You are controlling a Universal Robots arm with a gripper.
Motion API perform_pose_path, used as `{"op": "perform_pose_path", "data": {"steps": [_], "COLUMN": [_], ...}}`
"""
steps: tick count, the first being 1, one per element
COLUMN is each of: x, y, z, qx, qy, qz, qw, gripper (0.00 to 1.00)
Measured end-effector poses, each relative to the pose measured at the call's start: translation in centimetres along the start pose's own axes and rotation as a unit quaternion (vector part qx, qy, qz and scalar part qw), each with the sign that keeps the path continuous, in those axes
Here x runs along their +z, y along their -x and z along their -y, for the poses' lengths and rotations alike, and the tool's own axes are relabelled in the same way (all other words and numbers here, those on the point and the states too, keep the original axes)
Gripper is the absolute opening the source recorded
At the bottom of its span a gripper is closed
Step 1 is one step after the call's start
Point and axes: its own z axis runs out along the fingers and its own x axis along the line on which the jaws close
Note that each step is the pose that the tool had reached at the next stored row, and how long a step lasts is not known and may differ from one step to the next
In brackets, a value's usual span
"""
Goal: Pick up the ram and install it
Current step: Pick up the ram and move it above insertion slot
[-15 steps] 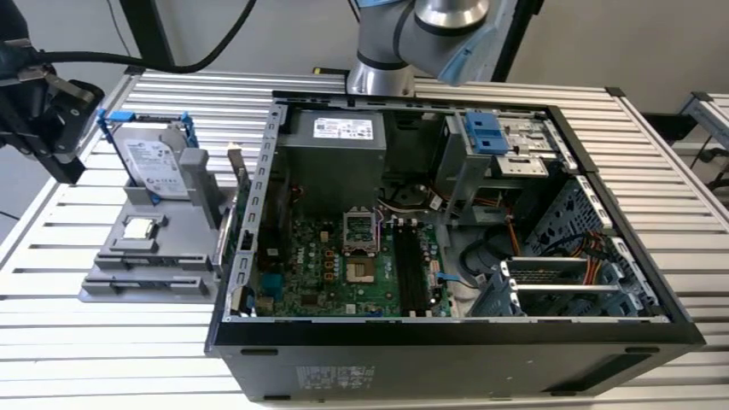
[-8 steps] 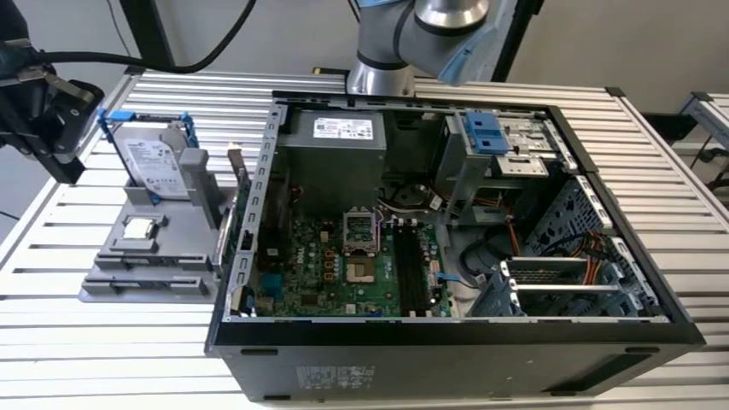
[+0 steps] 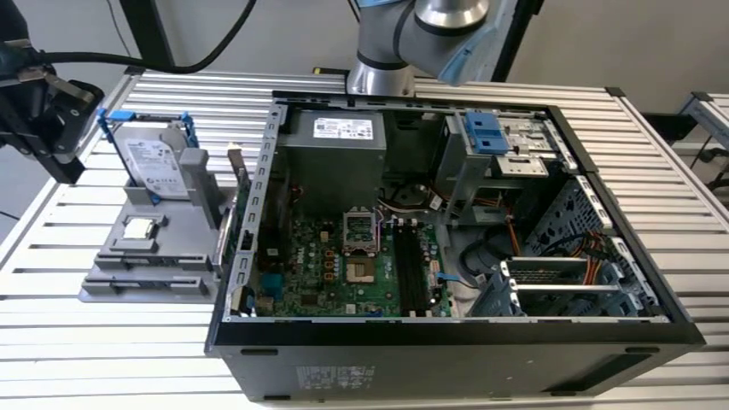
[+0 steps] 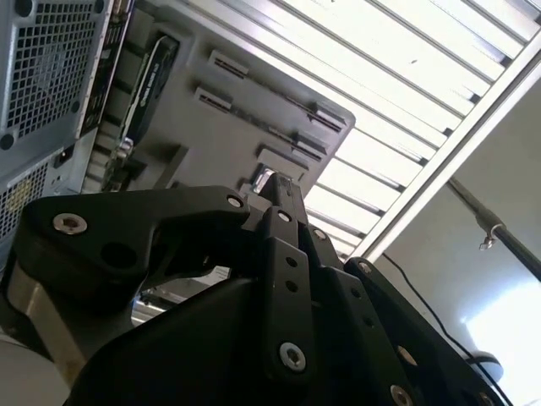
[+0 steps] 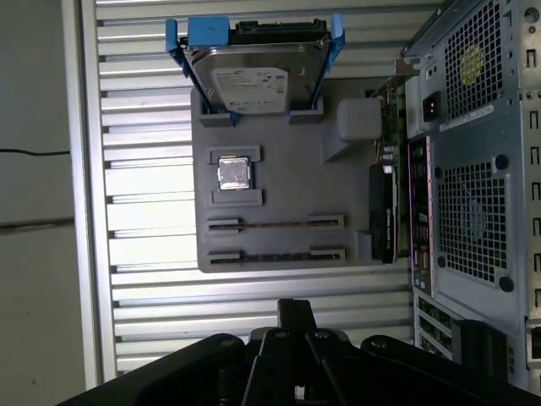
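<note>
Grey plastic holder lies on the slatted metal table, just beside the open computer case. At the holder's far end the hard drive stands in its blue frame. Next comes the small square processor chip, then two pairs of slot brackets. The ram I take to be the thin dark strip standing on edge in the bracket pair nearest the holder's outer edge. A similar thin strip sits in the pair behind it, and I cannot tell the two apart with confidence. The gripper hangs high above the holder, around the slot brackets and chip, touching nothing. In both wrist views its fingers look pressed together with nothing between them. The ram is at the outer end of the holder's load, with the chip and the drive beyond it. Its long axis runs across the holder, one end pointing toward the case. The gripper's linkages appear to spread along that same direction, so the fingers would part lengthwise to the stick, not across its thin faces. A larger dark card stands at the holder's case-side edge. Inside the case, the long black memory slots on the motherboard are beyond the holder's case-side edge.
</note>
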Motion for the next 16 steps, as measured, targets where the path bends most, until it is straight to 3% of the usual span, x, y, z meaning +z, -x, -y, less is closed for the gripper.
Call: {"op": "perform_pose_path", "data": {"steps": [14, 16], "x": [0.00, 0.00], "y": [0.00, 0.00], "z": [0.00, 0.00], "qx": [0.000, -0.011], "qy": [0.0000, 0.0001], "qz": [-0.0008, -0.0013], "qw": [1.00000, 0.99994], "gripper": [0.00, 0.00]}}
